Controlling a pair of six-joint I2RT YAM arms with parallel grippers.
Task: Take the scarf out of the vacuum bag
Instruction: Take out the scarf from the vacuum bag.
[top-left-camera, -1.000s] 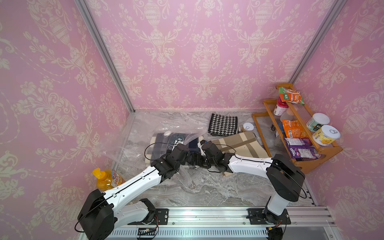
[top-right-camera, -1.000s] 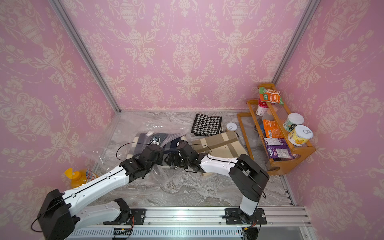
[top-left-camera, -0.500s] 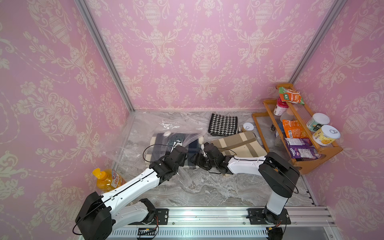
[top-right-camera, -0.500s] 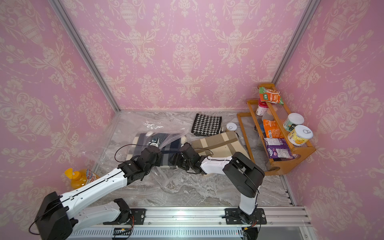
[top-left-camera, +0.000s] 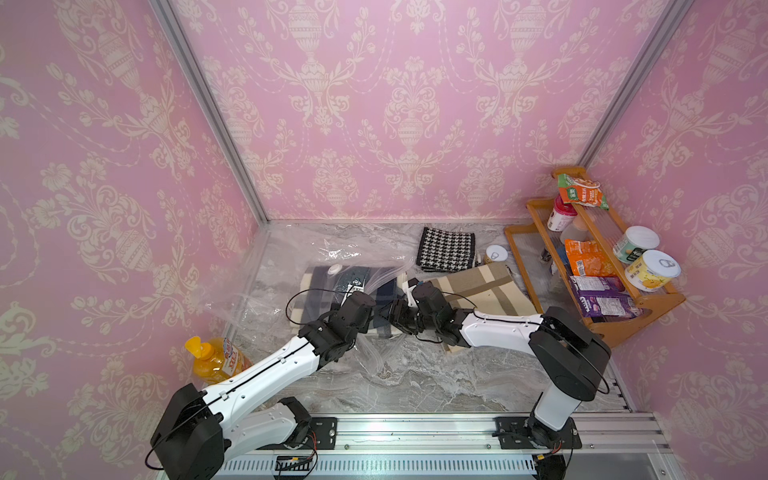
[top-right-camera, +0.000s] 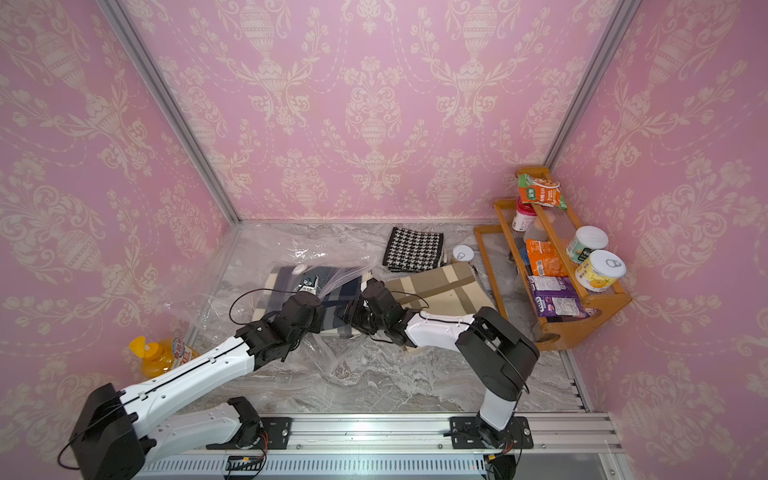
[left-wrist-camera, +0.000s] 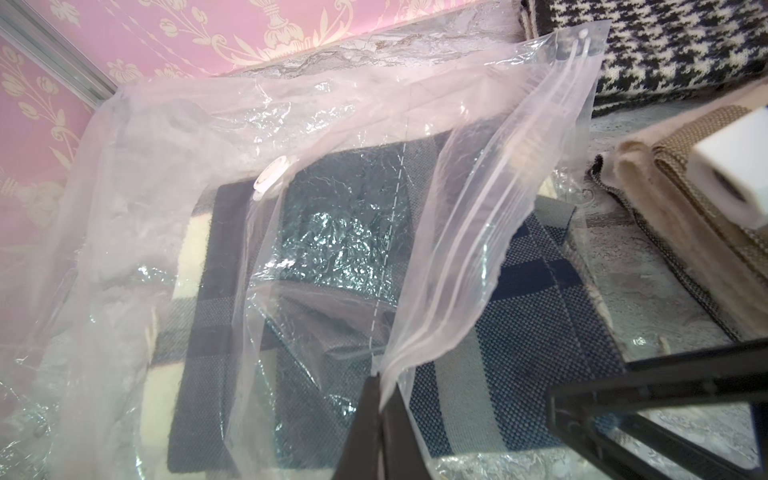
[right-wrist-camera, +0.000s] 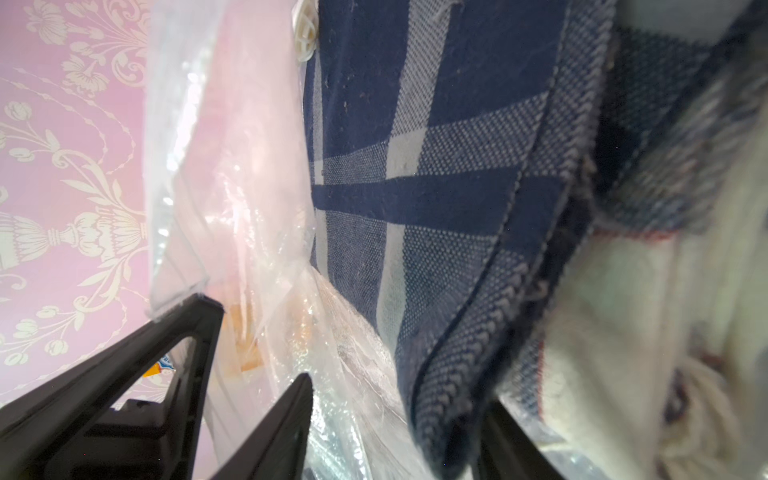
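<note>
The vacuum bag (top-left-camera: 291, 266) (top-right-camera: 266, 257) lies crumpled and transparent on the marble floor, its white valve (left-wrist-camera: 272, 178) on top. Inside it is the scarf (top-left-camera: 384, 293) (left-wrist-camera: 519, 332), navy and grey plaid with a cream part. My left gripper (left-wrist-camera: 380, 376) (top-left-camera: 370, 297) is shut on the bag's upper zip flap and holds it raised off the scarf. My right gripper (right-wrist-camera: 399, 392) (top-left-camera: 390, 318) reaches into the bag's mouth. Its fingers (right-wrist-camera: 291, 411) straddle the scarf's folded edge (right-wrist-camera: 449, 399), with loose plastic film and a gap on one side.
A beige plaid scarf (top-left-camera: 478, 286) lies under my right arm, and a houndstooth cloth (top-left-camera: 446, 249) behind it. A white-lidded can (top-left-camera: 495, 252) stands by the wooden rack (top-left-camera: 598, 316) of snacks and tins at right. An orange bottle (top-left-camera: 216, 357) stands at the front left.
My right gripper has drawn back a little to the right and its jaws have narrowed around the scarf's edge. The left gripper keeps its hold on the flap.
</note>
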